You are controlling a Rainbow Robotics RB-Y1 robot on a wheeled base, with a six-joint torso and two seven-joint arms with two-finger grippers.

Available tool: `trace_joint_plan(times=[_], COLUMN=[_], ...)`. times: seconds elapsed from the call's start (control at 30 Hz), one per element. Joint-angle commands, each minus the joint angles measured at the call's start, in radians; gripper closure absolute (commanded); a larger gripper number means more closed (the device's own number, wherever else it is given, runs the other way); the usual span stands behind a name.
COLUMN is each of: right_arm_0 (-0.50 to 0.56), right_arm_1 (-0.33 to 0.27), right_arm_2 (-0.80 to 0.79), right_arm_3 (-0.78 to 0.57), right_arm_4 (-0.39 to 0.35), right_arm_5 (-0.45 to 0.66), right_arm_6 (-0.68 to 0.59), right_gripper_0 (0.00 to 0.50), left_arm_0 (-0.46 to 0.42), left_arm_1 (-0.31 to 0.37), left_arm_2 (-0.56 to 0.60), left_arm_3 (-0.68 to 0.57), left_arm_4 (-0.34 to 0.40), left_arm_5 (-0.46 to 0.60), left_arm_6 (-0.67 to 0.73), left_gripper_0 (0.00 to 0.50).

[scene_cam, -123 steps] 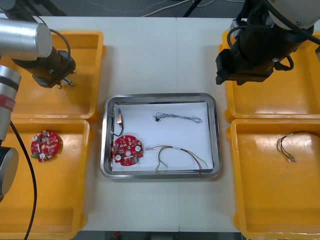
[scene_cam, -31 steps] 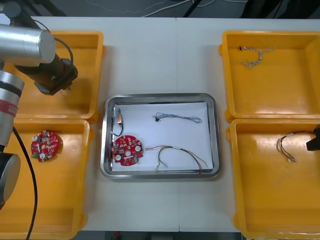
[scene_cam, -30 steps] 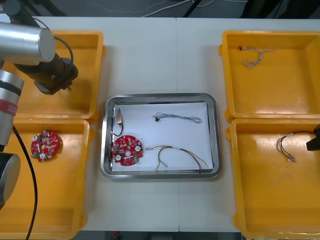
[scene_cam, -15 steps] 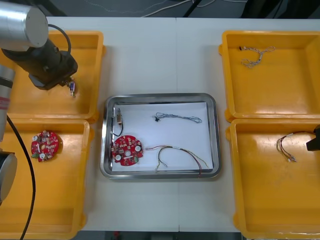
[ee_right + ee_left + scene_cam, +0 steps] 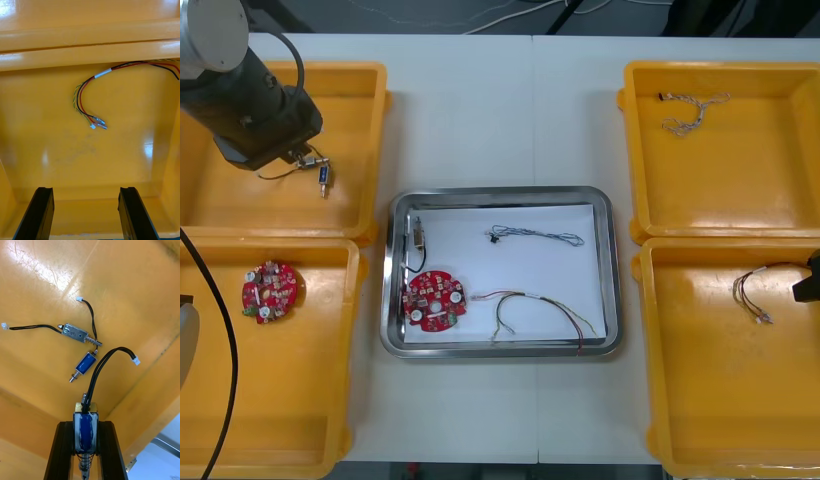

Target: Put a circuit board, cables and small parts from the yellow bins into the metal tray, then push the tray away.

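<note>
Two black fingers point(image 5: 63, 450) of my left gripper point(image 5: 85, 423) are pinched on a small metal part point(image 5: 86, 435), held apart by its width, above the far left bin point(image 5: 131, 296). It's a stubby block wrapped in glossy blue, with brass at one end and a bare coil spring at the other. Its long axis runs in line with the fingers. The spring points toward the wrist, and thin black wires point(image 5: 101, 367) arc out ahead to a little white plug. Two loose parts point(image 5: 77, 332) lie close together on the slick bin floor beyond, clear of my grip.

Now the relation that matters: the metal tray point(image 5: 500, 193) sits to the right of this gripper and nearer the robot, with the bin's wall between. I judge I need enough lift to carry those dangling wires over that wall. The left arm is by far the nearer one.

The tray's rim is shiny steel and its inside is flat white. A round red circuit board point(image 5: 436, 300) sits in its near left corner and a thin blue and white cable point(image 5: 535, 236) lies across the far half. The bare white middle looks the likeliest landing spot.

My right gripper point(image 5: 86, 189) hangs with its fingers wide apart over the near right bin point(image 5: 720, 400), and a limp red and yellow cable point(image 5: 84, 101) lies ahead of it, untouched.
</note>
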State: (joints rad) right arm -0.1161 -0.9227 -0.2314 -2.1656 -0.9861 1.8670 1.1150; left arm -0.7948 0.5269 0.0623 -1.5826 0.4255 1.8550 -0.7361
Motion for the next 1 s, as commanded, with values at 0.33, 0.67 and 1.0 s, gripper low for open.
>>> trace_joint_plan(times=[0.33,0.67,1.0], right_arm_0=[0.013,0.013,0.013], right_arm_1=[-0.008,-0.008,-0.008], right_arm_2=[-0.032,-0.032,-0.032], right_arm_3=[-0.026,-0.026,-0.026], right_arm_4=[0.007,0.007,0.007], right_arm_5=[-0.005,-0.005,-0.005], right_arm_6=[-0.020,-0.020,-0.020], right_gripper_0=[0.000,0.000,0.000], left_arm_0=[0.012,0.014,0.012], left_arm_1=[0.087,0.105,0.097], left_arm_2=[0.044,-0.045,-0.187], left_arm_3=[-0.192,-0.251,-0.257], left_arm_4=[0.038,0.085,0.145], left_arm_5=[0.065,0.065,0.065], left_arm_6=[-0.108,-0.108,-0.103], left_gripper_0=[0.500,0.500,0.500])
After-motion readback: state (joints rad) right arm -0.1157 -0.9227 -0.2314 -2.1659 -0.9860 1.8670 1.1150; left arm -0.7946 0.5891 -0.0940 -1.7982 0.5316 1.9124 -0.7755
